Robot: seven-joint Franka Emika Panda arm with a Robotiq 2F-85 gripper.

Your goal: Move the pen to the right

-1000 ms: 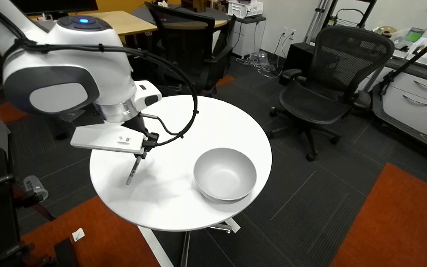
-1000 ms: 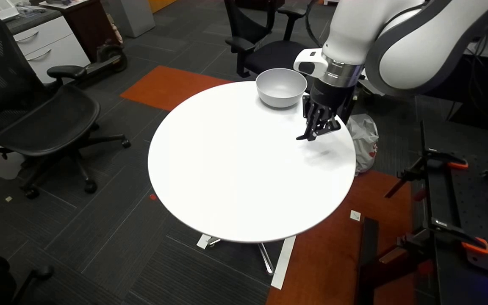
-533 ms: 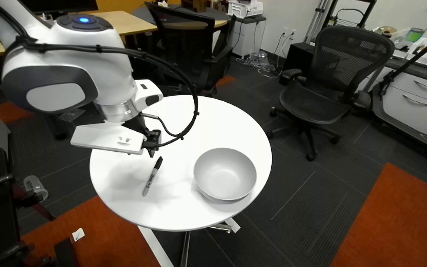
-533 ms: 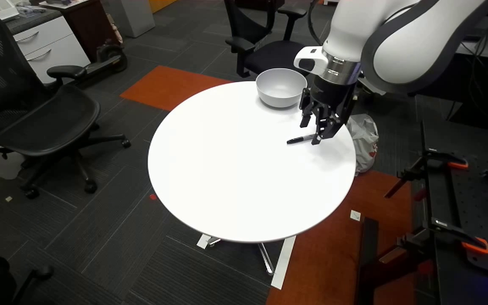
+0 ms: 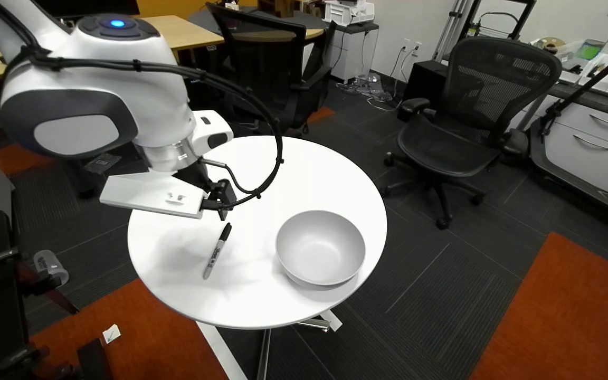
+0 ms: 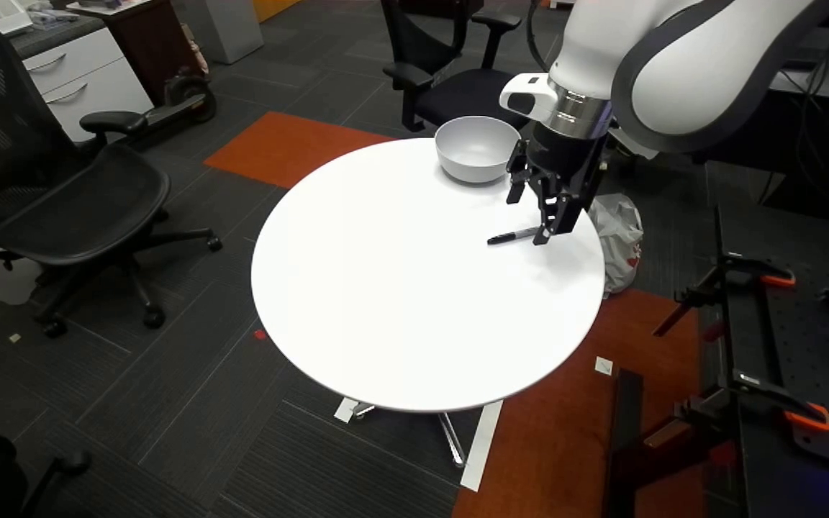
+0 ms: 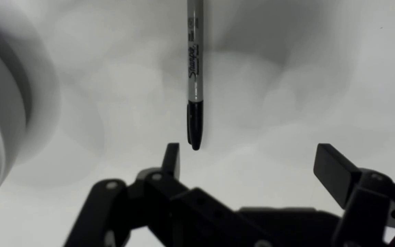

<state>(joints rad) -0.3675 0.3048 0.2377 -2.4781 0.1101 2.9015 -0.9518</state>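
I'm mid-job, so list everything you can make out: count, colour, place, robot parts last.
Round smooth table: one, white, centre of both exterior views
Thin capped Sharpie pen: one, grey and black, lying on the table
Deep round bowl: one, light grey, on the table, apart from the pen
Carpeted floor: one, dark grey with orange patches, beneath
Mesh office chairs: at least two, black, around the table
Crumpled plastic bag: one, whitish, beside the table
Bar clamps: at least two, black and orange, right side of an exterior view
Background furniture: several, white, tan and dark, beyond the table; smaller items unclear
Jointed arm: one, white and dark grey, over the table
Two-fingered gripper: one, black, open above the table
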